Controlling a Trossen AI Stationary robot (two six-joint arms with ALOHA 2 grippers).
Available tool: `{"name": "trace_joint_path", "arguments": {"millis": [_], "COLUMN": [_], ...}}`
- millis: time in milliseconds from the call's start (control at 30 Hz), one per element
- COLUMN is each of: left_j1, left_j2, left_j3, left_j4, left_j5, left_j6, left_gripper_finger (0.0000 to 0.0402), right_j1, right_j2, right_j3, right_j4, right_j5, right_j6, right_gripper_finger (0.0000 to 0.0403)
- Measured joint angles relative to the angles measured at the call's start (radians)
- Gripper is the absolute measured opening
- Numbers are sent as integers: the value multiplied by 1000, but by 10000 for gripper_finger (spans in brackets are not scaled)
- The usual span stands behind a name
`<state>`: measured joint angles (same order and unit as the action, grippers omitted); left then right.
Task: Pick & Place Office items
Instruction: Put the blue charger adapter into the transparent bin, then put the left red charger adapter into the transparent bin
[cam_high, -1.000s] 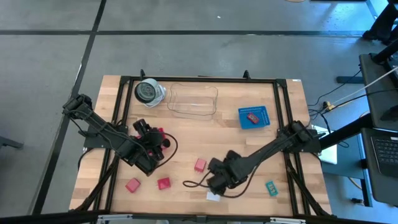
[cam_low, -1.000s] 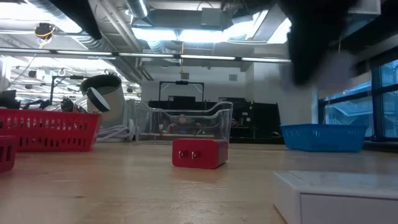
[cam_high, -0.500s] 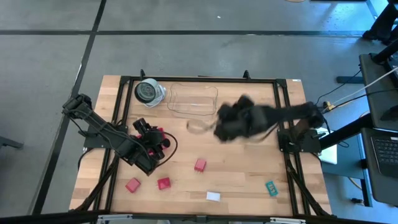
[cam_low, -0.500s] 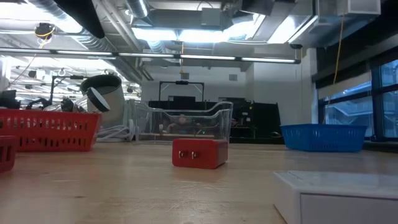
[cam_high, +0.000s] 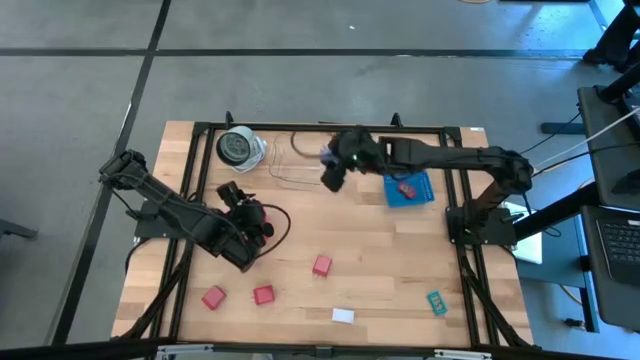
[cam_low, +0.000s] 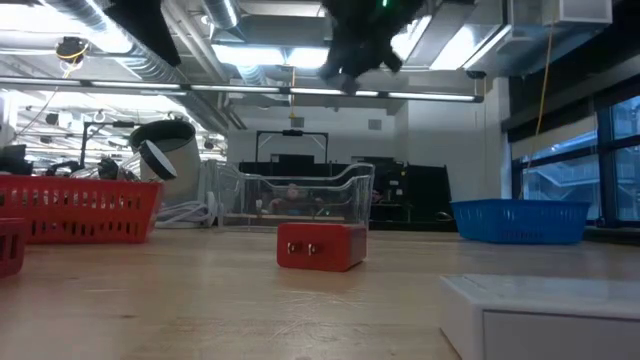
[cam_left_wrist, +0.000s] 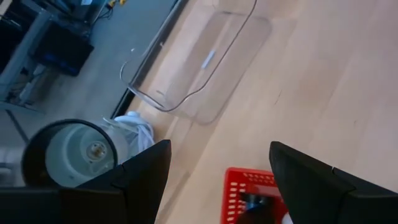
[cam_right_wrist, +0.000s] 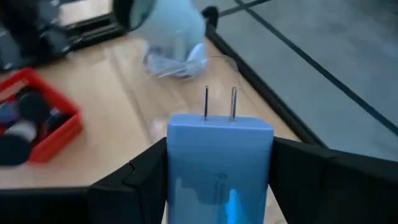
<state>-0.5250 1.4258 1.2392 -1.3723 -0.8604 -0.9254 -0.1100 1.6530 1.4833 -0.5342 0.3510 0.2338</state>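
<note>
My right gripper (cam_high: 333, 172) is raised above the right end of the clear tray (cam_high: 305, 162) and is shut on a pale blue cube (cam_right_wrist: 220, 163) with two metal prongs. In the low view it hangs high over the table (cam_low: 352, 60). My left gripper (cam_left_wrist: 217, 180) is open above the red tray (cam_left_wrist: 254, 196), which holds small dark pieces. On the wood lie three red blocks (cam_high: 321, 265) (cam_high: 263, 295) (cam_high: 213, 297), a white block (cam_high: 343, 315) and a green tag (cam_high: 436, 301). A red piece lies in the blue tray (cam_high: 407, 188). My right gripper pinches the pale blue cube by its two opposite side faces (cam_right_wrist: 177, 168), one finger (cam_right_wrist: 134, 180) on each side. The cube's prongs (cam_right_wrist: 219, 102) point away from the wrist. It is lifted clear, above the clear tray.
A round black-and-white object (cam_high: 238, 147) stands at the far left corner beside the clear tray. The black frame rails (cam_high: 320, 127) run along the table's edges. Bare wood lies between the trays and the red blocks.
My right gripper has risen from the near edge beside the white block and swung toward the far edge, ending above the clear tray's right end. The pieces on the table have stayed where they were.
</note>
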Motion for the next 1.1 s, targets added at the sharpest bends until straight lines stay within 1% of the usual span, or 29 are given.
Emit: {"name": "trace_joint_path", "arguments": {"millis": [133,267,367,467,667,767,833,933,1000,1100], "left_j1": [27,51,70,89,124,138,144,149,148,145], "left_j2": [0,0,1,1,1,1,1,1,1,1], "left_j3": [0,0,0,0,0,0,0,0,0,0], "left_j4": [1,2,1,-4,-20,-20,-20,-20,-20,-19], "left_j5": [3,10,10,10,3,2,3,29,74,194], "left_j6": [71,75,94,115,133,146,146,145,145,138], "left_gripper_finger": [269,269,269,269,269,269,269,269,269,269], "right_j1": [-93,-156,-178,-183,-180,-182,-182,-175,-167,-145], "right_j2": [15,50,88,137,203,205,202,183,163,125], "right_j3": [-90,-160,-194,-203,-203,-203,-202,-202,-202,-202], "right_j4": [178,255,307,321,354,363,363,360,358,338], "right_j5": [-46,-74,-123,-161,-178,-199,-201,-195,-194,-194], "right_j6": [-6,28,50,58,47,46,46,39,29,12], "right_gripper_finger": [215,243,244,214,112,76,62,54,54,60]}}
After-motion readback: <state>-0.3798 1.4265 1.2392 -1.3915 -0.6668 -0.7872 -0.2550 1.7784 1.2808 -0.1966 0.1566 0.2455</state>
